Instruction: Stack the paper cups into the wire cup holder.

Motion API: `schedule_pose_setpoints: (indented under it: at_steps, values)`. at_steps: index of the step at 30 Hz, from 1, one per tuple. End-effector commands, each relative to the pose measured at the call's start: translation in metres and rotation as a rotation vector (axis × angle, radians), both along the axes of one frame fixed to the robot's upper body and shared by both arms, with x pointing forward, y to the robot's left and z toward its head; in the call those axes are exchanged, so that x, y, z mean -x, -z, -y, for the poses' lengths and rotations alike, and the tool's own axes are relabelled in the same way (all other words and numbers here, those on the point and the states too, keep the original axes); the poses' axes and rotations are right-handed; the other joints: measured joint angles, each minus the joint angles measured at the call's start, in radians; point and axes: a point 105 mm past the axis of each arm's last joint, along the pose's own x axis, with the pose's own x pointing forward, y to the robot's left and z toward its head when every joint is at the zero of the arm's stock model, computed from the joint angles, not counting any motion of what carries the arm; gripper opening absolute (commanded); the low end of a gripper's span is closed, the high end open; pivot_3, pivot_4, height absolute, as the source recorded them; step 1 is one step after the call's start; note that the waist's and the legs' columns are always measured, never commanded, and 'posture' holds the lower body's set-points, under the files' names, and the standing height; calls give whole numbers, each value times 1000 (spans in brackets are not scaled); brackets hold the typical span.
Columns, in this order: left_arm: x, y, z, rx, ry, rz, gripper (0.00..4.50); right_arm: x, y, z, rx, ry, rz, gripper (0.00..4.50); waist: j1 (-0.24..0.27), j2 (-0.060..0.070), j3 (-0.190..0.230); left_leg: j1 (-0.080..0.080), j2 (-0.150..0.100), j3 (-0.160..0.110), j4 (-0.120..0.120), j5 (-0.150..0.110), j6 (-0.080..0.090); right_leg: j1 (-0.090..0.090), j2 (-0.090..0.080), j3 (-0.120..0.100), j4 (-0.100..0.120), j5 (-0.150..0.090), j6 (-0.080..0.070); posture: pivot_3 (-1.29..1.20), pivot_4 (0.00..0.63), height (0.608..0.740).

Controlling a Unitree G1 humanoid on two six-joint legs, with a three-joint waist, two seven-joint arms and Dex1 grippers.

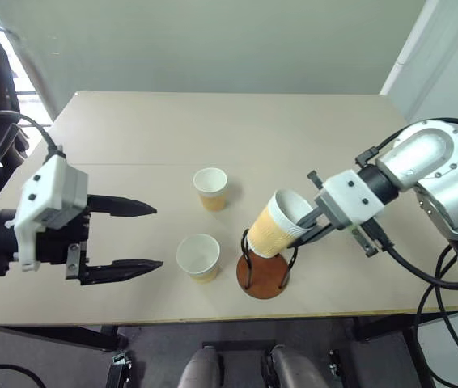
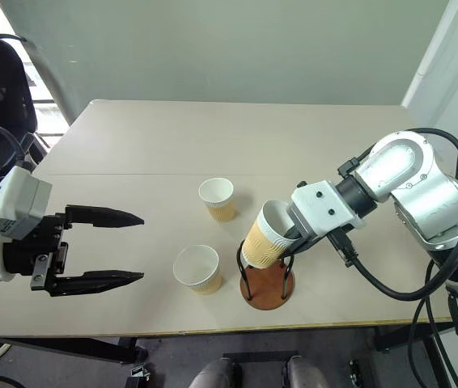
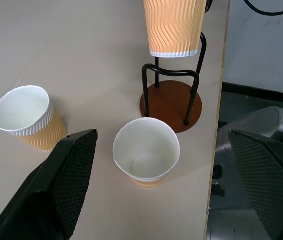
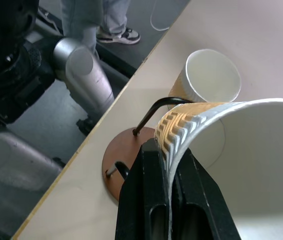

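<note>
Head view has the right gripper (image 1: 308, 226) pinching a tilted cup (image 1: 276, 224) by its rim over the holder (image 1: 265, 273), so its bottom may snag a wire loop, while left wrist view has the left gripper (image 3: 164, 187) wide open, still short of the loose cups.

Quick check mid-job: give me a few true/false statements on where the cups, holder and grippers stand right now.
1. The right gripper pinches a paper cup by its rim. True.
2. That cup sits fully down in the wire cup holder. False: it hangs tilted above the base.
3. The left gripper holds a cup. False: it is open and empty.
4. Two cups stand on the table. True.
</note>
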Motion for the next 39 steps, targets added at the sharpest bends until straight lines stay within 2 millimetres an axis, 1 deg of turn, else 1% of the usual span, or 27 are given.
schedule_pose_setpoints:
  at_steps: [1, 8, 15, 18, 19, 20, 22, 23, 26, 29, 30, 31, 33, 34, 36, 39]
  values:
    - [3, -8, 1, -1, -3, 42, 4500, 0, 3, 3, 31, -8, 37, 32, 0, 0, 0, 0, 0, 0, 0, 0, 0, 0, 0, 0, 0, 0, 0, 0, 150, 740]
    - [3, -8, 0, -1, -11, 44, 4500, 2, 5, -1, 39, -26, 38, 32, 0, 0, 0, 0, 0, 0, 0, 0, 0, 0, 0, 0, 0, 0, 0, 0, 150, 740]
    - [2, -8, 0, 0, -9, 45, 4500, 0, 6, -4, 35, -28, 60, 32, -1, 0, 0, 0, 0, 0, 0, 0, 0, -1, 0, 0, 0, 0, 0, 0, 150, 740]
    - [2, -8, 0, -1, -6, 43, 4500, 0, 6, -3, 36, -26, 61, 638, -1, 0, 0, 0, 0, 0, 0, 0, 0, -1, 0, 0, 0, 0, 0, 0, 150, 740]
    - [2, -8, 0, -2, -5, 42, 4500, 0, 6, -3, 36, -26, 61, 936, -1, 0, 0, 0, 0, 0, 0, 0, 0, -1, 0, 0, 0, 0, 0, 0, 150, 740]
    - [2, -7, 0, -6, -4, 38, 4500, 0, 5, -3, 35, -26, 60, 1325, -1, 0, 0, 0, 0, 0, -1, 0, 0, -1, 0, 0, 0, 0, 0, 0, 150, 740]
    - [1, -5, -1, -22, -5, 31, 4500, 0, 4, -2, 34, -24, 60, 1959, -1, 0, 0, 0, 0, 0, -1, 0, 0, -1, 0, 0, 0, 0, 0, 0, 150, 740]
    - [-2, -4, -2, -31, -15, 28, 4500, 0, 4, -1, 34, -22, 60, 2370, -1, 0, 0, 0, 1, 0, -1, 0, 0, -1, 0, 0, 0, 0, 0, 0, 150, 740]
    - [-14, 8, -12, -129, -48, 33, 4500, -3, 0, 3, 34, -2, 67, 3418, 0, 0, 0, 0, 1, 0, -1, 0, 0, -1, 0, 0, 0, 0, 0, 0, 150, 740]
    - [-16, 14, -7, -170, 22, 22, 4500, -7, -10, 11, 10, 40, 84, 4487, 0, 0, 0, -1, 1, 0, 0, 0, 0, -2, 0, 0, 0, 0, -1, 0, 150, 740]
    - [-16, 15, -4, -185, 53, 18, 4500, -10, -16, 15, -10, 66, 85, 4487, 1, 0, 0, -2, 1, 0, 0, 0, 0, -2, 0, 0, 0, 0, -1, 0, 150, 740]
    - [-14, 19, 1, -225, 121, -3, 4500, -15, -27, 22, -53, 123, 84, 4487, 3, -1, 0, -3, 1, 0, 0, 0, -1, -3, 0, 0, 0, 1, -1, 0, 150, 740]
    - [-8, 23, 7, -317, 270, -41, 4500, -23, -48, 41, -133, 232, 87, 4487, 9, 0, 0, -6, 0, 0, 1, 0, -1, -6, 0, 0, 0, 1, -2, 0, 150, 740]
    - [-7, 24, 8, -343, 313, -50, 4500, -25, -53, 47, -153, 259, 89, 4487, 13, 0, 0, -8, 0, 0, 1, 0, -1, -7, 0, 0, 0, 1, -1, 0, 150, 740]
    - [-5, 24, 11, -387, 407, -72, 4500, -22, -64, 58, -207, 307, 83, 4487, 15, 0, 0, -10, 0, 0, 2, -1, -1, -9, 0, 0, -1, 2, -1, 0, 150, 740]
    - [-3, 28, 14, -442, 499, -100, 4500, -17, -74, 65, -274, 357, 52, 4487, 14, -1, -1, -12, 1, 0, 0, -2, -2, -12, 0, 1, -1, 2, -1, 0, 150, 740]
